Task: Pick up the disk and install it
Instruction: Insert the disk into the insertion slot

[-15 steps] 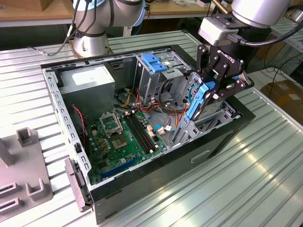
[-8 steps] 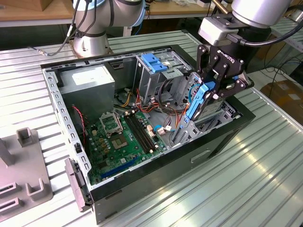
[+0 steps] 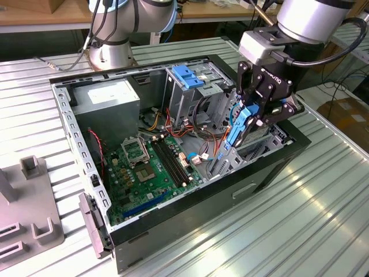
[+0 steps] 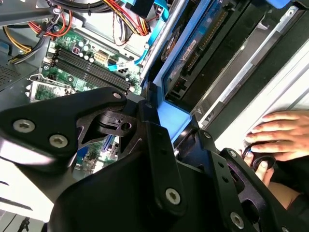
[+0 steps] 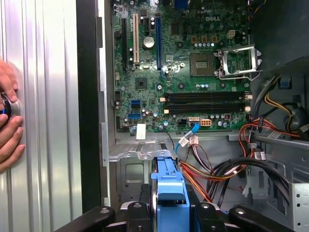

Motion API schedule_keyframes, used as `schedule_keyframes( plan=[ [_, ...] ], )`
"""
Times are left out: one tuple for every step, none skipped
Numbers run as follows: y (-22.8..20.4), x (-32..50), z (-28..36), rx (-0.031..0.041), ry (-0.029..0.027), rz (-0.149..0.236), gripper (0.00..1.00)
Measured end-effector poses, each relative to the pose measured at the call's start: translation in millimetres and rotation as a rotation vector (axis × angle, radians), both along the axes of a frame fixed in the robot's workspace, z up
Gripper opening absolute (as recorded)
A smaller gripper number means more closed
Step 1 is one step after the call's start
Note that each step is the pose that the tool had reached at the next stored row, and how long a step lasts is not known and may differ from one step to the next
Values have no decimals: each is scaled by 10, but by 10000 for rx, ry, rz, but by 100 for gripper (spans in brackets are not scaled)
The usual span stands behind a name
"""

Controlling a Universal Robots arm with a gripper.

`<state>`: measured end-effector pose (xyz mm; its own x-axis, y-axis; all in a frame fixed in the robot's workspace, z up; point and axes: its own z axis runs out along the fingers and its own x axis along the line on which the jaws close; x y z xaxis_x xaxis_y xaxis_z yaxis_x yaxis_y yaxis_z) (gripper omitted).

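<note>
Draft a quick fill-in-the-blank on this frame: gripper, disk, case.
1. The gripper is ____ on the disk.
2. The disk's side rail is coloured ____.
3. The motherboard in the open computer case is coloured ____.
Missing words: shut; blue; green.

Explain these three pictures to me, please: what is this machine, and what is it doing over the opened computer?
It is a robot arm whose jaws work like fingers. One picture comes from a camera standing off the arm; the other two from cameras riding near its wrist. On the ribbed metal table lies an open computer case, its green motherboard and grey power-supply box showing. The jaws are shut on the disk, a hard drive with blue side rails, held on edge over the case. In both wrist views a person's hand rests on the table beside the case.
</note>
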<state>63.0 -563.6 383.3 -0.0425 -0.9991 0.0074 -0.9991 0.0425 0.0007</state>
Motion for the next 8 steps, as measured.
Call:
schedule_keyframes(
  plan=[
    [0, 0, -13, 0, 0, -1, 37],
    [0, 0, -23, -1, 0, 0, 37],
    [0, 0, -41, -1, 0, 0, 37],
    [0, 0, -59, 0, 0, 0, 37],
    [0, 0, -70, -1, 0, -1, 37],
    [-1, 0, -80, 0, -1, 0, 37],
    [-1, 0, -104, -1, -1, 0, 37],
    [-1, 0, -119, 0, -1, 0, 37]
  ],
)
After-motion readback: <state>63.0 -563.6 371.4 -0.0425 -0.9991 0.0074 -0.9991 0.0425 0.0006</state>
